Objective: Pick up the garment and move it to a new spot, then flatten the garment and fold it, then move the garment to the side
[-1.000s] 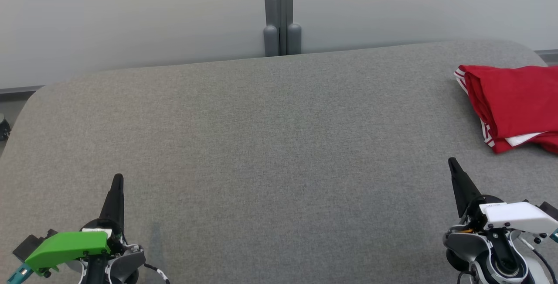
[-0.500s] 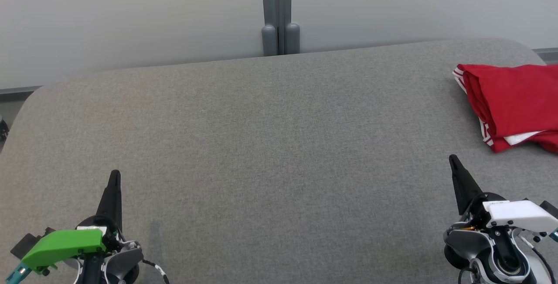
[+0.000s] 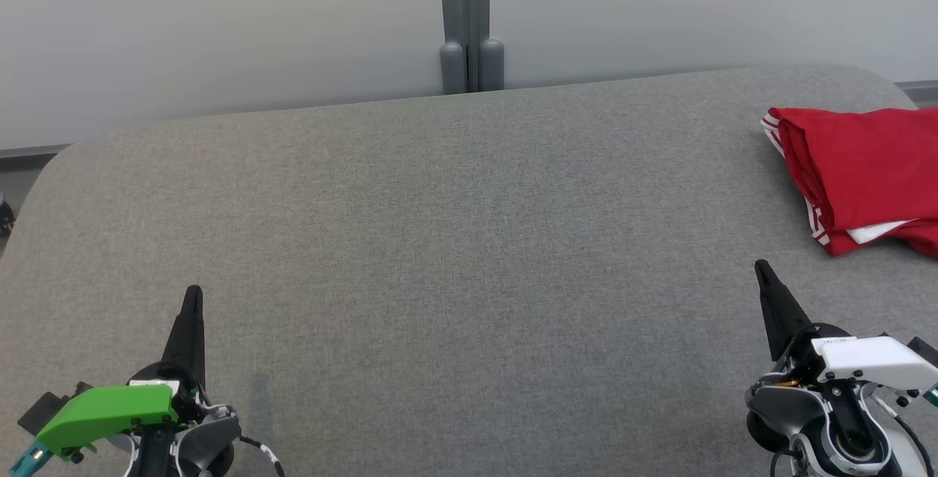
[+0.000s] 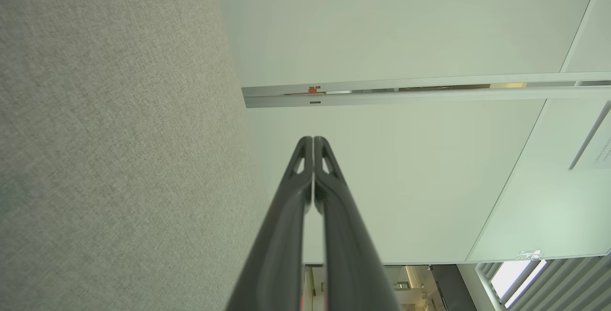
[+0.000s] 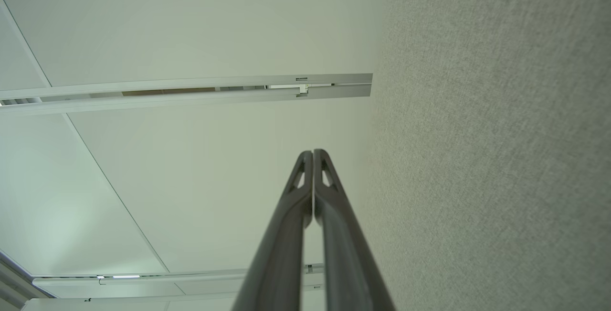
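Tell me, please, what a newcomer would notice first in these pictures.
The folded red garment with white stripes, at the far right of the grey table, catches the eye first. Next come the left end effector and right end effector, both shut, over the table's near side.

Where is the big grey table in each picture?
Head view: the grey table fills the middle and bottom, red garment near its right end.
Left wrist view: the table runs down the left side.
Right wrist view: the table runs down the right side.
Shared landmark: the wall post that meets the table's far edge.
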You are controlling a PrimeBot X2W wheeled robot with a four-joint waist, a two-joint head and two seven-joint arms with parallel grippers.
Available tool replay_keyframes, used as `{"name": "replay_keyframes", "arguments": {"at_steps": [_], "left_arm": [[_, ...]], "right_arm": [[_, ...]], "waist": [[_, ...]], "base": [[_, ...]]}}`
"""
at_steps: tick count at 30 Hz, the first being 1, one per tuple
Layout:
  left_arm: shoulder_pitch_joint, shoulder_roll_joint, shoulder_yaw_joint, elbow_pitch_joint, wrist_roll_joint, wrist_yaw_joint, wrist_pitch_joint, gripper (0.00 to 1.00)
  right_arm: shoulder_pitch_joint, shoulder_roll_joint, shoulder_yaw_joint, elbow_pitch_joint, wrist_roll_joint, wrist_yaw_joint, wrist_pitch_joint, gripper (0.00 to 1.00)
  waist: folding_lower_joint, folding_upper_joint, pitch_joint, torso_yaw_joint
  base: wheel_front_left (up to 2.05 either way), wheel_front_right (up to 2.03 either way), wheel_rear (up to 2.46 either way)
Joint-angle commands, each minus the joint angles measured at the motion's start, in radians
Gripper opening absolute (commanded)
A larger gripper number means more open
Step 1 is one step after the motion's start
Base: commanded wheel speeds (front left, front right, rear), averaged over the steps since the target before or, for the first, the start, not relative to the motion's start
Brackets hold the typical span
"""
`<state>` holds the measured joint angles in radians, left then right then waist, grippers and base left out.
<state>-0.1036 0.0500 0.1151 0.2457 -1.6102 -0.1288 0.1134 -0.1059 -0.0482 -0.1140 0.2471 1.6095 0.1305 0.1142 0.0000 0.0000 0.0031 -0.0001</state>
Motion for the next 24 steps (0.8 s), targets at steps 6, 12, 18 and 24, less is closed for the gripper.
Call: {"name": "replay_keyframes", "arguments": {"at_steps": [6, 12, 18, 24], "left_arm": [[-0.011, 0.000, 0.002, -0.002, -0.005, -0.006, 0.005, 0.00], [-0.011, 0.000, 0.002, -0.002, -0.005, -0.006, 0.005, 0.00], [-0.011, 0.000, 0.002, -0.002, -0.005, -0.006, 0.005, 0.00], [-0.011, 0.000, 0.002, -0.002, -0.005, -0.006, 0.005, 0.00]], "right_arm": [[-0.006, -0.004, -0.002, -0.005, 0.007, 0.000, 0.003, 0.00], [-0.006, -0.004, -0.001, -0.005, 0.007, 0.000, 0.003, 0.00], [-0.006, -0.004, -0.001, -0.005, 0.007, 0.000, 0.003, 0.00], [-0.006, -0.004, -0.001, -0.005, 0.007, 0.000, 0.003, 0.00]], "waist": [[0.0000, 0.0000, 0.000, 0.000], [0.0000, 0.0000, 0.000, 0.000], [0.0000, 0.0000, 0.000, 0.000], [0.0000, 0.0000, 0.000, 0.000]], "base": [[0.00, 0.00, 0.00], [0.00, 0.00, 0.00], [0.00, 0.00, 0.00], [0.00, 0.00, 0.00]]}}
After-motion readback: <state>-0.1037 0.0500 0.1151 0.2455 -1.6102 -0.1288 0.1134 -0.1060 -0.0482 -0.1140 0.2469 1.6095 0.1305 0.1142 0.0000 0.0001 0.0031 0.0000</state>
